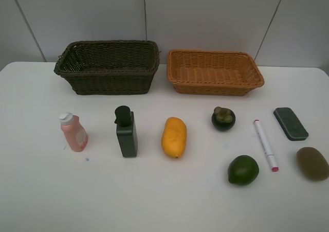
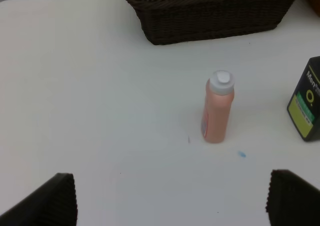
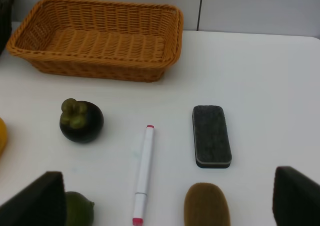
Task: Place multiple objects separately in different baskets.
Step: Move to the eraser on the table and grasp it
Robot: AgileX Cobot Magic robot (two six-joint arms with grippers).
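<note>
Though only wrist views catch them, the left jaws gape wide before the pink white-capped plastic bottle (image 2: 218, 108), the right jaws before a slim white marker (image 3: 143, 172).

At the back of the table (image 1: 31, 191) the left basket (image 1: 108, 80) sits just beside the right basket (image 1: 215, 88). In front of them, left to right, stand the capped bottle (image 1: 74, 133) and the pump bottle (image 1: 126, 134), then lie the mango (image 1: 174, 137), mangosteen (image 1: 223, 119), marker (image 1: 265, 144) and block (image 1: 290, 123). The lime (image 1: 243, 170) lies in front of the mangosteen, left of the marker. The kiwi (image 1: 312, 163) lies in front of the block.
</note>
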